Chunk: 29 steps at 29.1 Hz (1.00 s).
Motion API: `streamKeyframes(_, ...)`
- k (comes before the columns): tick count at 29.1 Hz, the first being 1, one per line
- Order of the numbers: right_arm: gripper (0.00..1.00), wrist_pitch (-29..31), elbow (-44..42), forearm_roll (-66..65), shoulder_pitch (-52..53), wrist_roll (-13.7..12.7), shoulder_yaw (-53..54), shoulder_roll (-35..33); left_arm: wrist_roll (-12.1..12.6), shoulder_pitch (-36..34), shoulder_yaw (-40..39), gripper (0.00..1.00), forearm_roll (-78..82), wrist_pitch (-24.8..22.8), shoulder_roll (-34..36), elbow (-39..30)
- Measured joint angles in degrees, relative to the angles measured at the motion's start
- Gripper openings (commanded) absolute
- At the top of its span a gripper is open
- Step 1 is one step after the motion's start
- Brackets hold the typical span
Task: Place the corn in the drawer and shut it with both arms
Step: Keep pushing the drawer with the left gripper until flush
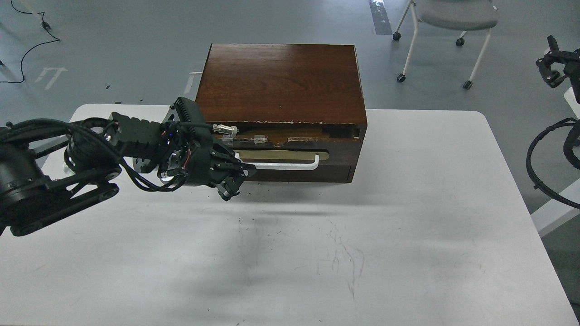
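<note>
Reaching in from the left, the left gripper (242,174) sits at the left end of the drawer's (290,156) white handle (290,165), fingers closed on the bar. The drawer is nearly flush with the cabinet (281,81). Far right of the cabinet, the right gripper (550,68) hangs, its grip unclear.

Premises read as a robotics lab or test room. Evidence: bare grey sealed floor (136,50) with tape markings (380,18), loose black cable (31,45) trailing across it, a wheeled office chair (453,18) beyond and to the right of the cabinet, and a scuffed white bench (317,253) beneath it.
</note>
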Motion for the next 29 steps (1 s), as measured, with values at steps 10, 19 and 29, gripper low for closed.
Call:
streamKeyframes(10, 1.0, -0.1, -0.1, 0.0, -0.1, 0.0, 0.1, -0.1, 0.1, 0.1, 0.4, 0.0, 0.2, 0.0, 0.0, 1.6)
streamKeyframes(19, 1.0, -0.1, 0.1, 0.0, -0.2, 0.0, 0.2, -0.1, 0.1, -0.4, 0.2, 0.0, 0.1, 0.0, -0.4, 4.0)
streamKeyframes(29, 1.0, -0.1, 0.1, 0.0, -0.2, 0.0, 0.2, -0.5, 0.1, -0.5, -0.1, 0.0, 0.1, 0.0, -1.0, 5.3)
